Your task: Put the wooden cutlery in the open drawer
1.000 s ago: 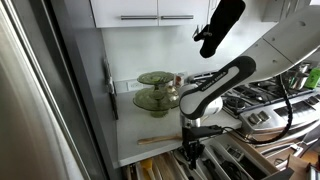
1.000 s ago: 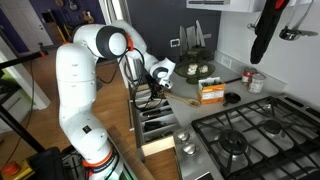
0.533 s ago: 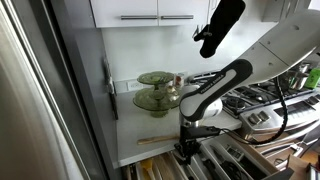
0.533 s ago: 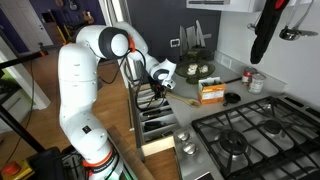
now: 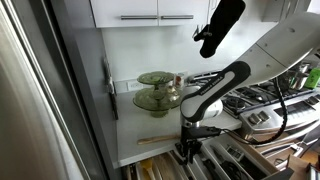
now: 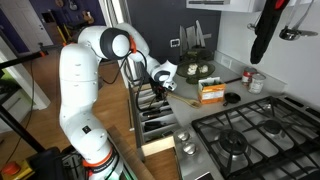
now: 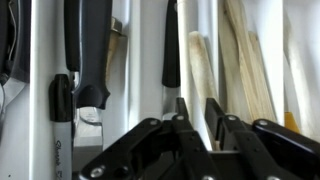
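Observation:
My gripper (image 7: pixel 199 112) is down inside the open drawer (image 5: pixel 222 166), also seen as a pull-out tray (image 6: pixel 156 126) below the counter. In the wrist view its two black fingers (image 7: pixel 183 118) stand close on either side of a pale wooden cutlery handle (image 7: pixel 196 68) that lies lengthwise in a narrow compartment. More pale wooden utensils (image 7: pixel 243 62) lie in the compartment to the right. Another wooden utensil (image 5: pixel 158 140) lies on the white counter beside the arm. In both exterior views the gripper (image 5: pixel 186 151) (image 6: pixel 152 96) points down at a slant into the drawer.
Green glass dishes (image 5: pixel 155 92) (image 6: pixel 196 70) stand at the back of the counter. Black-handled knives (image 7: pixel 92 50) and a marker (image 7: pixel 62 122) fill the left compartments. A gas stove (image 6: pixel 250 140), an orange box (image 6: pixel 211 92) and a can (image 6: pixel 256 82) sit nearby.
The gripper has sunk slightly lower into the drawer; the arm has also shifted slightly sideways.

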Controlling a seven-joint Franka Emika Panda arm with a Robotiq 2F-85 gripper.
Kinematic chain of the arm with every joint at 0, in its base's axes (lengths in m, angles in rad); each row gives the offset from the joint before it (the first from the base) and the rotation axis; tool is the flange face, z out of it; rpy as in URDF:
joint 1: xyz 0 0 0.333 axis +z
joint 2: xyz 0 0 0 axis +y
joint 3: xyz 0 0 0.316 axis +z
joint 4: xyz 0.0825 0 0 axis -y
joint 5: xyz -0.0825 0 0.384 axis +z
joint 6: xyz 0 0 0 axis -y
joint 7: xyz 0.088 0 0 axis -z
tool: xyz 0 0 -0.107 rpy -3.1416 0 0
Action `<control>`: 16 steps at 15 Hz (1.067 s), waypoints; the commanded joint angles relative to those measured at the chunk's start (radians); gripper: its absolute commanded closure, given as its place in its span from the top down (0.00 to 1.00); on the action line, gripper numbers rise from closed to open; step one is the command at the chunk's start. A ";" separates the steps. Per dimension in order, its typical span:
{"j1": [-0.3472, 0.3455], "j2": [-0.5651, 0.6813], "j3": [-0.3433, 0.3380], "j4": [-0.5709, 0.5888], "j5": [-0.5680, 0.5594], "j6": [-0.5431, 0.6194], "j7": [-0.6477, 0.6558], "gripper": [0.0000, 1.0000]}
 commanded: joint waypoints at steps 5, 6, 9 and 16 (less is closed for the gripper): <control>-0.007 -0.133 -0.005 -0.084 -0.021 -0.050 0.035 0.90; -0.002 -0.179 -0.014 -0.113 -0.046 -0.082 0.066 0.97; 0.001 -0.305 -0.035 -0.185 -0.122 -0.122 0.190 1.00; -0.056 -0.463 -0.040 -0.214 -0.238 -0.089 0.539 1.00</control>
